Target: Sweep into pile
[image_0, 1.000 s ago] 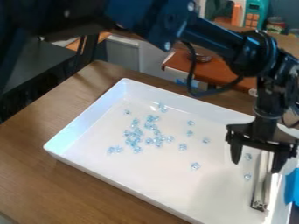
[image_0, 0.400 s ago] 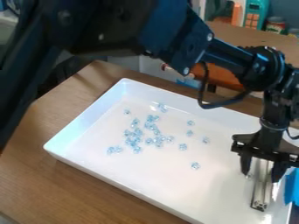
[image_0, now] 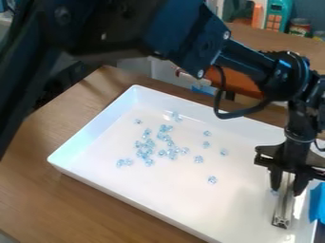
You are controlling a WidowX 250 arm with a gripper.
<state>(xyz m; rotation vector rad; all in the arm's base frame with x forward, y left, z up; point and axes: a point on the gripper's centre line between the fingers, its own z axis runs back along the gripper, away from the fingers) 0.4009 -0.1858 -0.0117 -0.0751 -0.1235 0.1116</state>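
The gripper (image_0: pixel 287 188) hangs over the right side of the white tray (image_0: pixel 95 135), pointing down. Its fingers are closed in on both sides of a silver metal bar (image_0: pixel 283 209), whose lower end shows below them against the tray floor. Light-blue clear pieces lie inside the tray: a loose cluster (image_0: pixel 146 149) left of centre, and several strays, such as one piece (image_0: pixel 212 180) nearer the front and another (image_0: pixel 224 152) to the right. One small piece (image_0: pixel 275 192) shows beside the left finger.
A brown wooden table (image_0: pixel 120 209) carries the tray, whose raised walls surround the pieces. Blue material (image_0: pixel 318 203) is at the tray's right edge. The black arm crosses above from the upper left. Behind stand a second wooden surface (image_0: pixel 254 38) and a jar (image_0: pixel 300 27).
The gripper has moved down onto the bar, and its fingers have come closer together around it. The arm's upper links have swung lower across the view. The light-blue cluster has kept its place.
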